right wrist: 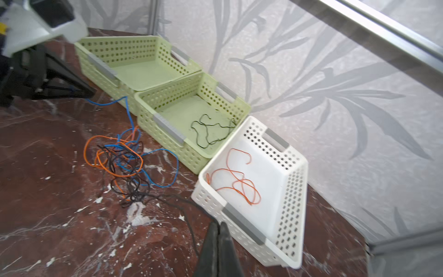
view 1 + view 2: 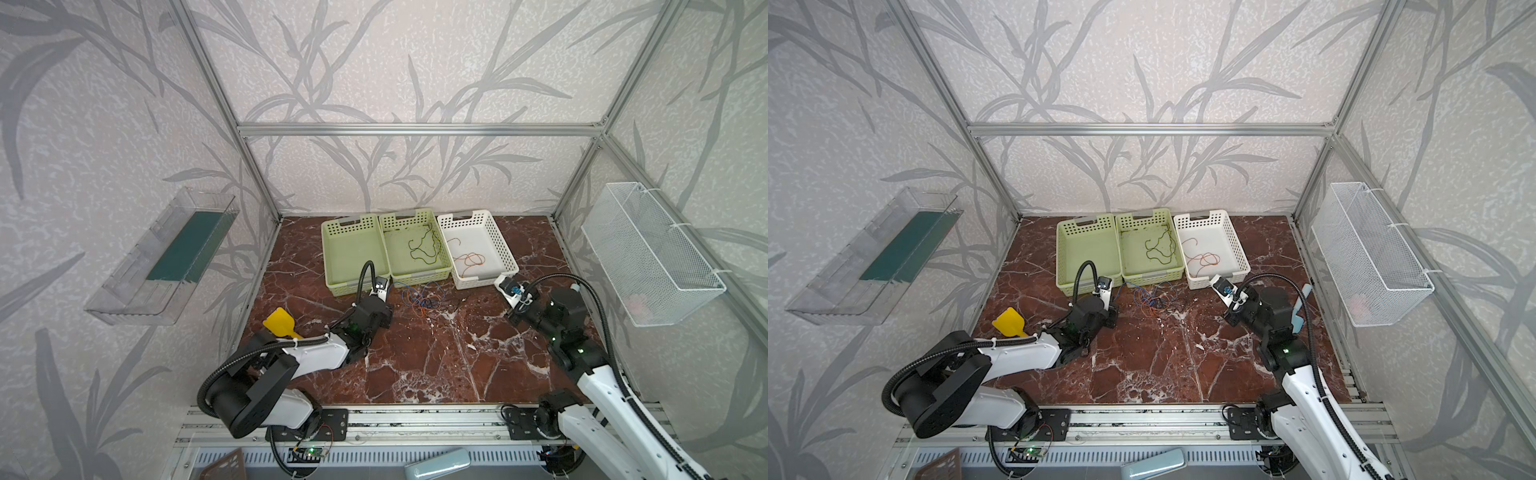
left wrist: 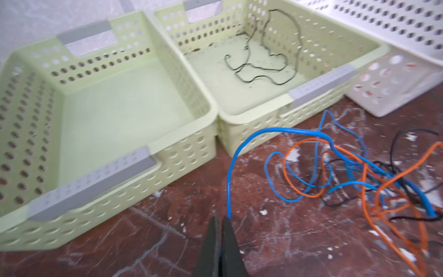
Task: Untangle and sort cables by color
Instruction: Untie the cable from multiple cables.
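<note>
Red-brown marble desk (image 2: 436, 353) under leaf-patterned walls, and all the action sits just in front of three baskets along the back edge. Over in the wrist view, the left gripper (image 3: 221, 219) is clenched on the end of a blue cable (image 3: 228, 196), which arcs up and back into the tangle (image 2: 422, 300) lying on the desk before the middle green basket (image 2: 399, 257).

The right gripper (image 1: 218, 225) is pinched tight too, with a dark cable (image 1: 177, 197) running from the knot to its tips. It looks held, though the fingers cover the contact itself.

A dark green cable (image 2: 424, 249) lies in the middle basket and an orange cable (image 2: 469, 261) in the white basket (image 2: 478, 241). The left green basket (image 2: 353, 257) holds nothing.

These strands look feather-light, limp and a bit springy, so I'd expect a pull to drag the whole knot along. Best taken near a free end, with the knot anchored.

Hard to call which strand crosses over which inside the knot, or how many there are. In both top views the cables are mere hairlines.
</note>
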You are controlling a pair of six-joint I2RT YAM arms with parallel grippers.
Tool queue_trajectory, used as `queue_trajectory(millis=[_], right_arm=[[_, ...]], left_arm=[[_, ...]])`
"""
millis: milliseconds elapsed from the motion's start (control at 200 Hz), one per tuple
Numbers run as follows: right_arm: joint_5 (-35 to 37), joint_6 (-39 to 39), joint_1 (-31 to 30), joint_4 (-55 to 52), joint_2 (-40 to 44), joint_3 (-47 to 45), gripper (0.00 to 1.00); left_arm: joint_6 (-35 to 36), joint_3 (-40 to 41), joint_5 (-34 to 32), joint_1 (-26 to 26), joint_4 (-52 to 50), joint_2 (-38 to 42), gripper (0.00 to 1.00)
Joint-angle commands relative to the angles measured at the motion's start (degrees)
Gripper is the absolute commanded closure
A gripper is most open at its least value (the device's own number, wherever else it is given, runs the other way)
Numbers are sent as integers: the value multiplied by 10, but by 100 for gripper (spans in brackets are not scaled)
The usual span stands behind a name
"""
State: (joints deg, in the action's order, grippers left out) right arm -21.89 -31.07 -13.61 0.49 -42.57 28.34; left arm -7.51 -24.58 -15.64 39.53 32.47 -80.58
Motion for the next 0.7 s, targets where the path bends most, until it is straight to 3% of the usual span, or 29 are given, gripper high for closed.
queue_trajectory(millis=[0,140,240,695], right_arm=[[-79,-31,-10,6,-16,10,100],[-96,-52,-13,-10,-21,10,100],[-86,-57,-14,-16,-17,7,100],[-47,-73,-23,-23,-1,-3,100]], left_arm=[[37,7,82,10,60,7,84],[49,-7,128,13,69,1,56],[61,-38,164,15,40,-3,45],[140,-249,300,26,-145,-131,33]])
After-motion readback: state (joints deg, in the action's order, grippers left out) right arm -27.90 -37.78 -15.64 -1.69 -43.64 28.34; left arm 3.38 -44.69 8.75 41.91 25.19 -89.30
